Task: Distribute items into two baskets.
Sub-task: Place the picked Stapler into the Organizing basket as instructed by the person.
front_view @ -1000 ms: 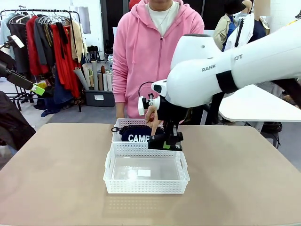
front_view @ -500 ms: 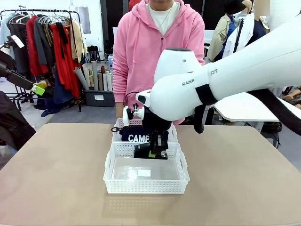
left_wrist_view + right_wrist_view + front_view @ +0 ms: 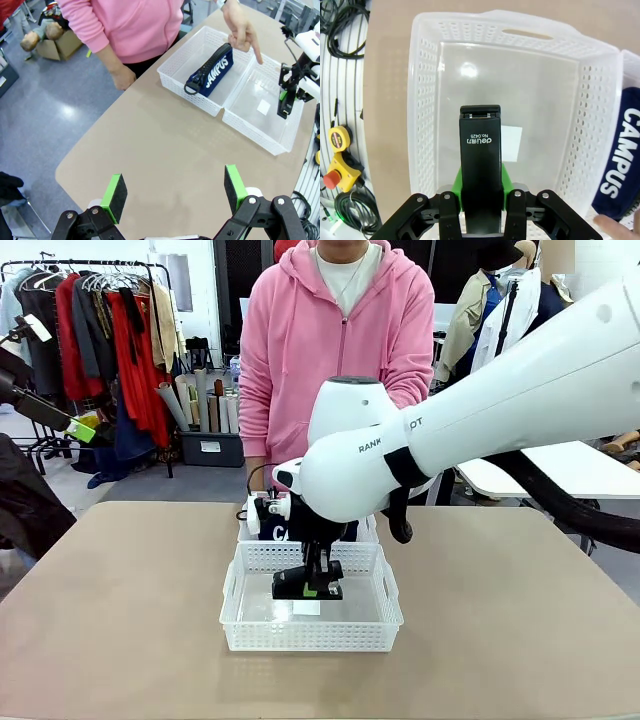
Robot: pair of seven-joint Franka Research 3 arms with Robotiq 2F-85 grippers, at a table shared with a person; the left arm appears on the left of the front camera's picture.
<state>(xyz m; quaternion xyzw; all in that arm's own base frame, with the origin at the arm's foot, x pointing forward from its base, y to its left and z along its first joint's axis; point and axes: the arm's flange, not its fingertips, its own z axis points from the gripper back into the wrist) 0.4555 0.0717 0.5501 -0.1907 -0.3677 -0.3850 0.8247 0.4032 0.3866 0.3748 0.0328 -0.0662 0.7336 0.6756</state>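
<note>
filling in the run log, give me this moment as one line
right hand: shut on stapler, over near basket | left hand: open, empty | pouch: in far basket | person's hand: pointing at near basket

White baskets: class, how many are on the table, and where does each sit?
2. The near basket sits under the right gripper's stapler; the far basket touches it, holding the pouch.

Pouch [image 3: 270, 531]: largely hidden behind right arm in front view; lettering cut to a few chars. In right wrist view, cut off by right edge. Far basket [image 3: 250, 530]: mostly covered by arm. Stapler [image 3: 480, 160]: middle gripped betw. pads. Label [image 3: 511, 144] in near basket [image 3: 425, 125]: partly covered.
</note>
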